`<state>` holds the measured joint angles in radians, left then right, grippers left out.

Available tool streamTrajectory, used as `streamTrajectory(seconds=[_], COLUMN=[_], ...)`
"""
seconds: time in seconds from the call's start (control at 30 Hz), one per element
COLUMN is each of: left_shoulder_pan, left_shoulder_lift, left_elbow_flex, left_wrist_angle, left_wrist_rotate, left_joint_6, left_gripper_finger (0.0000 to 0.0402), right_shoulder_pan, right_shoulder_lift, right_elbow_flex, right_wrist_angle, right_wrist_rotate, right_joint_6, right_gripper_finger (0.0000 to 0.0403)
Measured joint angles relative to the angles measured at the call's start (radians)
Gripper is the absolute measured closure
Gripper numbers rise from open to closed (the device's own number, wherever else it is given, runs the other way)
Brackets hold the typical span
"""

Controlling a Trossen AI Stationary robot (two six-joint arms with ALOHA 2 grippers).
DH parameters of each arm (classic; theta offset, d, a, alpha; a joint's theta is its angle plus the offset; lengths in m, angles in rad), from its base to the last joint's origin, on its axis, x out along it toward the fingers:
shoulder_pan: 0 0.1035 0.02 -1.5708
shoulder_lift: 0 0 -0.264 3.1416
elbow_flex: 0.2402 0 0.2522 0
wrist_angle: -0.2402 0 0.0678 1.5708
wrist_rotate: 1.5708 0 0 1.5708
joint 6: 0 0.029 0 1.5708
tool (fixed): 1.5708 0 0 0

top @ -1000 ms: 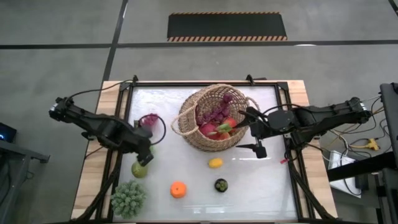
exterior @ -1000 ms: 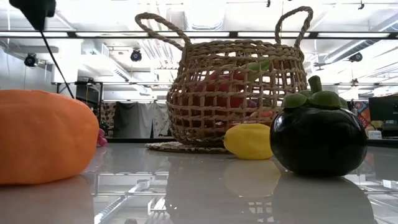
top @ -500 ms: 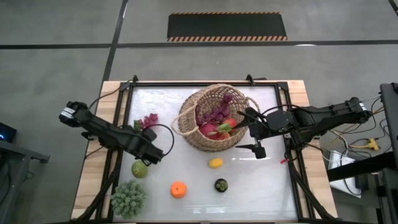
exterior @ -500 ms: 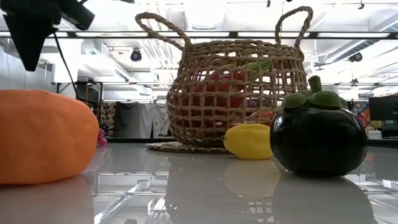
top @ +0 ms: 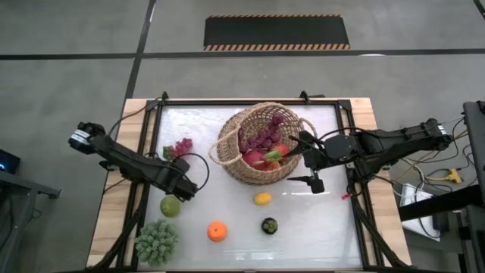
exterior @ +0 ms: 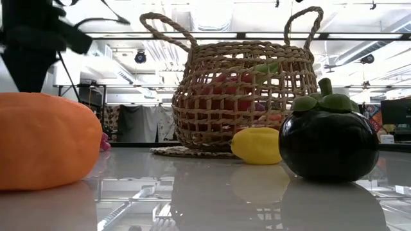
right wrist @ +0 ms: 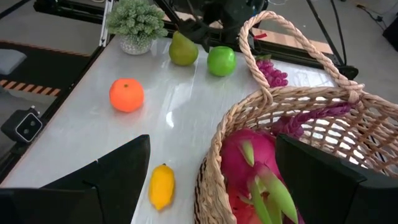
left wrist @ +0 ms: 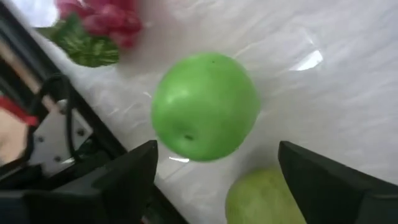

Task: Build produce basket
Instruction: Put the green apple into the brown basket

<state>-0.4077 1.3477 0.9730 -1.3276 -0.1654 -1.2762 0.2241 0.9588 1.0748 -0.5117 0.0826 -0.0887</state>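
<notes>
Spread left jaws, glossy round green apple (left wrist: 205, 106)

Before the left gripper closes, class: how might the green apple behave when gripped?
The green apple looks round and glossy, so it may slip from the fingers or roll across the smooth white table. The open left gripper is still above it.

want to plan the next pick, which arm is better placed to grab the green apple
Left. Its open gripper hangs right over the green apple, which lies loose on the table beside the pear. The right gripper is open by the basket, across the table from it.
</notes>
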Motion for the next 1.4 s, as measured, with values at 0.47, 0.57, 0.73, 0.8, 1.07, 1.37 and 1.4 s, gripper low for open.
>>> streamTrajectory(seconds=[0.47, 0.57, 0.73, 0.8, 1.07, 1.37, 1.4], left_shoulder_pan=[0.001, 0.001, 0.001, 0.001, 0.001, 0.001, 0.001], left_shoulder_lift=[-0.006, -0.006, -0.006, -0.006, -0.013, -0.011, -0.01], left_elbow_flex=[-0.115, -0.116, -0.118, -0.124, -0.187, -0.188, -0.181], left_wrist_angle=[0.072, 0.073, 0.09, 0.091, 0.166, 0.177, 0.179], left_wrist_rotate=[-0.055, -0.079, -0.115, -0.116, -0.149, -0.155, -0.149], left_joint_6=[0.0, 0.0, 0.0, -0.001, -0.002, -0.001, -0.001], left_gripper_finger=[0.0083, 0.0083, 0.0083, 0.0083, 0.0083, 0.0083, 0.0084], right_shoulder_pan=[0.0, 0.0, 0.0, 0.0, 0.0, 0.0, 0.0], right_shoulder_lift=[0.0, 0.0, 0.0, 0.0, 0.0, 0.0, 0.0], right_elbow_flex=[0.0, 0.0, 0.0, 0.0, 0.0, 0.0, 0.0], right_wrist_angle=[0.0, 0.0, 0.0, -0.001, -0.006, -0.008, -0.007], right_wrist_rotate=[0.0, 0.0, 0.0, -0.001, -0.001, -0.002, -0.002], right_joint_6=[-0.001, -0.001, -0.001, -0.001, 0.0, 0.011, 0.011], right_gripper_finger=[0.0076, 0.0076, 0.0076, 0.0076, 0.0076, 0.0076, 0.0076])
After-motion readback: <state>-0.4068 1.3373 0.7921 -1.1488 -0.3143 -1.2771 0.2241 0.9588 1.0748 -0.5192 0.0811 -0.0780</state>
